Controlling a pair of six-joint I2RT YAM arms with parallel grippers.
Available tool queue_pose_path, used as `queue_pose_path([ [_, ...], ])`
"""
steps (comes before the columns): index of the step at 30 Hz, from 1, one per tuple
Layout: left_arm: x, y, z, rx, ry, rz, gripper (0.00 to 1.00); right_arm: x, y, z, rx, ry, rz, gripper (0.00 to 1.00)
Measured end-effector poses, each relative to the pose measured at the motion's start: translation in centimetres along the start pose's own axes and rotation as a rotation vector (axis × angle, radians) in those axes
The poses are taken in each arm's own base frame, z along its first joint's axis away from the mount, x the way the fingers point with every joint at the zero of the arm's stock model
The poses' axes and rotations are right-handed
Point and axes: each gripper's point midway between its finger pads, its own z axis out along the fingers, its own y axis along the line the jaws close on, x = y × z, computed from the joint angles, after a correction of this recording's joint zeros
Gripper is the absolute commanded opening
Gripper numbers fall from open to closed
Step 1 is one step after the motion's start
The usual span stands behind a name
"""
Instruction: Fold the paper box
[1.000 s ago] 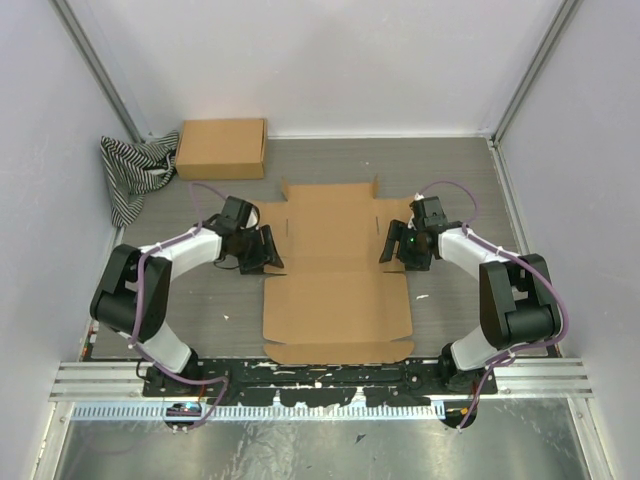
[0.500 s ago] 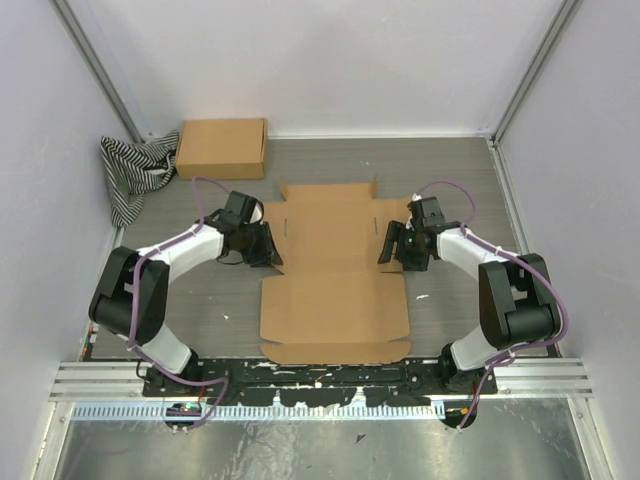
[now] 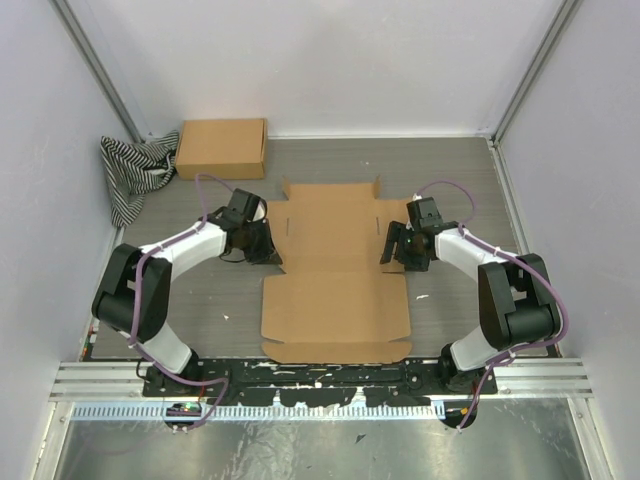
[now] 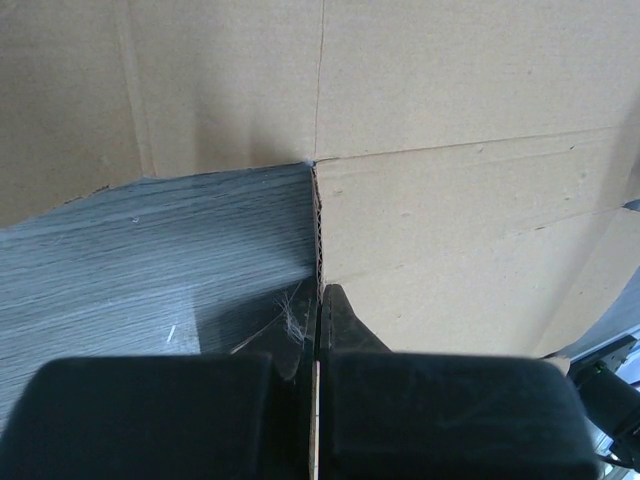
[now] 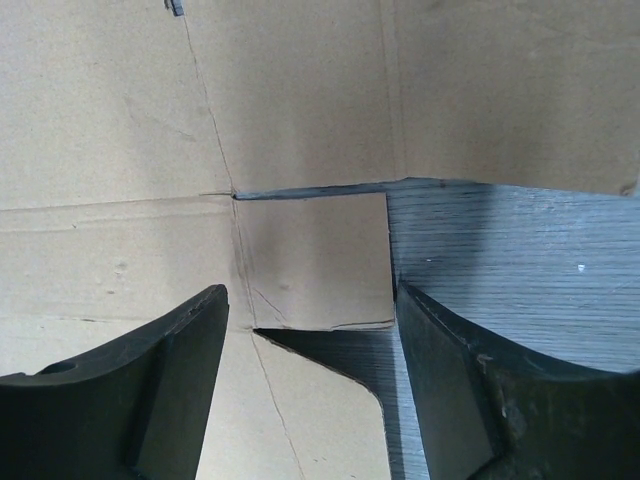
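The paper box lies flat and unfolded on the grey table, between the two arms. My left gripper is at the box's left edge, at the notch. In the left wrist view the left gripper is shut on the thin cardboard edge, which runs straight between the jaws. My right gripper is at the right edge. In the right wrist view the right gripper stands open over a small side flap of the paper box, and its fingers do not touch the flap.
A fully formed brown box sits at the back left, beside a black-and-white striped cloth. Pale walls close in the table on the left, right and back. The metal rail with the arm bases runs along the near edge.
The left gripper has gone from open to shut on the box's left edge and shifted slightly towards the back. The right gripper has not moved and stays open.
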Motion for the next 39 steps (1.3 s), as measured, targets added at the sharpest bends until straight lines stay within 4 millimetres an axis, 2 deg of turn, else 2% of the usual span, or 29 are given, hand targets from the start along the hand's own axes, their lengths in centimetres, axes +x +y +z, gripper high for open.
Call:
queue_pose_path([
  [11, 0.2, 0.2, 0.1, -0.017, 0.007, 0.012, 0.00, 0.2, 0.3, 0.0, 0.002, -0.002, -0.014, 0.69],
  [15, 0.2, 0.2, 0.1, -0.019, 0.008, 0.018, 0.00, 0.4, 0.7, -0.8, 0.004, -0.002, -0.034, 0.68],
  [21, 0.3, 0.1, 0.1, -0.024, 0.014, 0.031, 0.00, -1.0, 2.7, -2.8, -0.037, -0.054, -0.065, 0.67],
  [26, 0.3, -0.3, 0.3, -0.023, 0.018, 0.041, 0.00, -1.4, 4.4, -3.3, -0.083, -0.069, -0.091, 0.67],
  [32, 0.5, -1.0, 0.7, -0.017, 0.029, 0.059, 0.00, -0.1, 5.9, -2.0, -0.115, -0.026, -0.124, 0.66],
  [39, 0.5, -1.9, 1.3, -0.010, 0.039, 0.077, 0.09, 2.0, 7.2, 0.0, -0.116, 0.044, -0.162, 0.66],
])
